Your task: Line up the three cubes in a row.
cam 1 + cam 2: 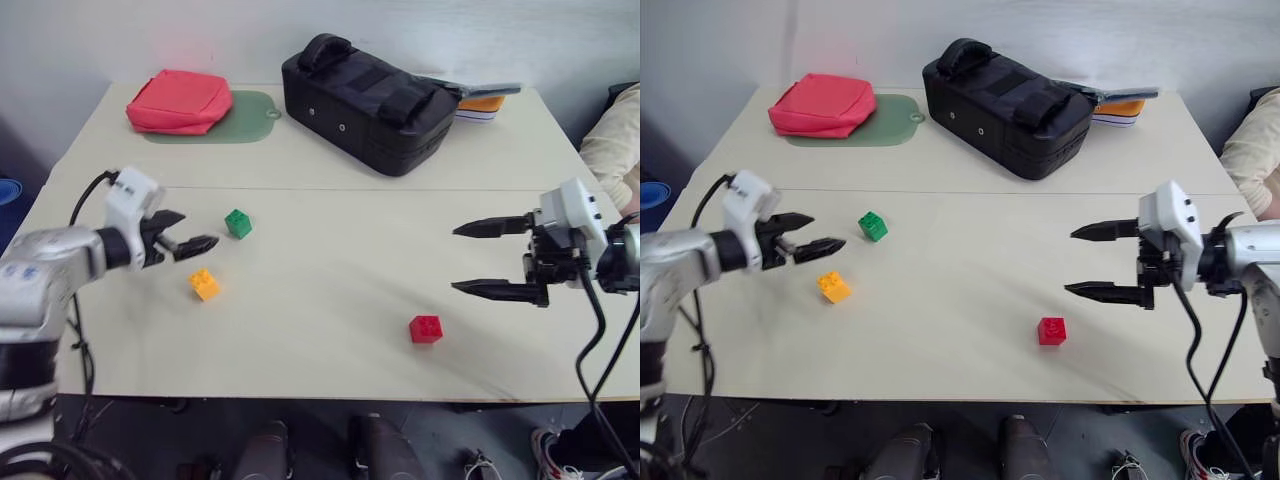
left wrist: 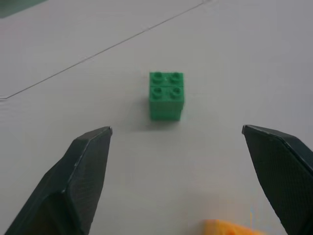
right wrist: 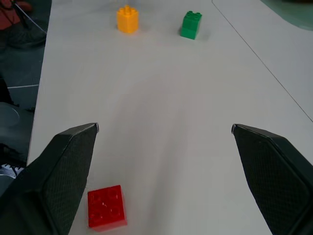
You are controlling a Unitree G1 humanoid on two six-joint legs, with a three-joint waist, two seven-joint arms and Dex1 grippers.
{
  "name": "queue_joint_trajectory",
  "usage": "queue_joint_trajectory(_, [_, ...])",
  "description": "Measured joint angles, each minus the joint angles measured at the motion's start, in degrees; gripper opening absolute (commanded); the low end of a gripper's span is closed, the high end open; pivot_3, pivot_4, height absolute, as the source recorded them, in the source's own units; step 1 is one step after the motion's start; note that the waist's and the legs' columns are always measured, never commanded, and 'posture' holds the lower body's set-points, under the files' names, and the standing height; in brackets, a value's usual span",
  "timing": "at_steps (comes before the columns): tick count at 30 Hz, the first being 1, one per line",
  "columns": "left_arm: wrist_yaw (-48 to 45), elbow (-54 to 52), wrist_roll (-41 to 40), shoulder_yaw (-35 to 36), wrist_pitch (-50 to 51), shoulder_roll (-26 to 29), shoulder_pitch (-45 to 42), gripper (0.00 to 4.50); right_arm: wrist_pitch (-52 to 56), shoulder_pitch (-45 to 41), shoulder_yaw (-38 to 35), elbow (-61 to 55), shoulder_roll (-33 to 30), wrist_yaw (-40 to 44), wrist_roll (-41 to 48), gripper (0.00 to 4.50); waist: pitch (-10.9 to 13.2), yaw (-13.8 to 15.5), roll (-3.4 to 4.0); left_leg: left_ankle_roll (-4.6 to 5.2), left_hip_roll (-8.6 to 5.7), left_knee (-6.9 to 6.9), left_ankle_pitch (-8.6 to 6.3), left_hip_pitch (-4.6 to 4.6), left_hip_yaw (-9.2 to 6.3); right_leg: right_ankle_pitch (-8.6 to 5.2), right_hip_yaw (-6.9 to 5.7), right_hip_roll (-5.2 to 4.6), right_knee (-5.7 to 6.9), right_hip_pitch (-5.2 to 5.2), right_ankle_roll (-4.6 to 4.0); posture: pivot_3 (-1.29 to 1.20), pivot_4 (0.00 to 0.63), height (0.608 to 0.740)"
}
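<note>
Behind the cubes [image 1: 238, 223], black bag [image 1: 370, 103], red pouch [image 1: 180, 102].

Lab-like room, plain worktable [image 1: 330, 370], bare grey wall [image 1: 150, 35]

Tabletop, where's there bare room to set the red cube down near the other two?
Bare table runs between the orange-yellow cube and the red cube, up to the black bag. It is crowded around the green cube, where the open left gripper hovers.
</note>
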Motion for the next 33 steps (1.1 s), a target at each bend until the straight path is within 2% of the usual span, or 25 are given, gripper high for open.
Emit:
queue_joint_trajectory(3, [-1.2, 9.2, 4.7, -6.0, -3.1, -2.3, -6.4, 4.50, 0.7, 0.1, 0.3, -1.5, 0.8, -1.2, 0.4, 4.48, 0.0, 0.0, 0.00, 0.04, 0.01, 0.17, -0.03, -0.12, 0.07, 0.00, 0.01, 0.02, 0.02, -0.09, 0.00, 0.00, 0.150, 0.740])
queue_joint_trajectory(8, [-4.0, 24.3, 10.4, -12.2, -9.6, -8.0, -13.7, 4.50, 1.7, 0.3, 1.1, -4.3, 3.2, -3.4, 0.8, 4.48, 0.0, 0.3, -0.06, 0.14, 0.02, 0.57, -0.08, -0.29, 0.02, 0.04, -0.03, 0.00, 0.11, -0.07, 0.07, 0.00, 0.150, 0.740])
queue_joint_trajectory(16, [-7.0, 40.5, 18.3, -15.9, -21.4, -13.6, -22.1, 4.50, 4.3, 0.2, 1.1, -9.4, 3.7, -5.6, 3.4, 4.48, 0.0, 0.3, -0.08, 0.17, 0.00, 0.61, -0.10, -0.30, 0.02, 0.05, -0.04, 0.00, 0.11, -0.08, 0.10, 0.00, 0.150, 0.740])
queue_joint_trajectory(20, [-7.5, 46.0, 20.3, -15.9, -24.0, -15.2, -24.3, 4.50, 5.0, 0.3, 0.7, -10.9, 3.6, -6.5, 4.4, 4.48, 0.1, 0.3, -0.10, 0.17, 0.00, 0.61, -0.10, -0.30, 0.02, 0.05, -0.05, -0.01, 0.12, -0.08, 0.10, 0.00, 0.150, 0.740])
queue_joint_trajectory(24, [-7.5, 50.5, 22.4, -15.8, -25.8, -15.9, -25.3, 3.66, 5.3, 1.2, 0.6, -11.3, 3.6, -7.0, 4.6, 4.50, 0.1, 0.3, -0.10, 0.18, 0.00, 0.61, -0.10, -0.30, 0.02, 0.06, -0.06, -0.01, 0.12, -0.08, 0.11, 0.00, 0.150, 0.740])
queue_joint_trajectory(31, [-7.9, 53.7, 23.6, -14.4, -27.0, -16.9, -26.7, 1.51, 4.9, 1.4, 0.6, -11.3, 3.6, -7.4, 4.2, 4.50, 0.1, 0.3, -0.12, 0.19, 0.00, 0.63, -0.11, -0.31, 0.02, 0.06, -0.06, -0.02, 0.12, -0.08, 0.12, 0.00, 0.150, 0.740])
queue_joint_trajectory(33, [-8.5, 53.7, 23.9, -14.2, -27.4, -16.9, -26.7, 1.52, 4.2, 1.3, 0.6, -10.7, 3.4, -7.0, 3.8, 4.50, 0.1, 0.3, -0.12, 0.19, 0.00, 0.63, -0.11, -0.31, 0.02, 0.06, -0.06, -0.01, 0.12, -0.08, 0.12, 0.00, 0.150, 0.740])
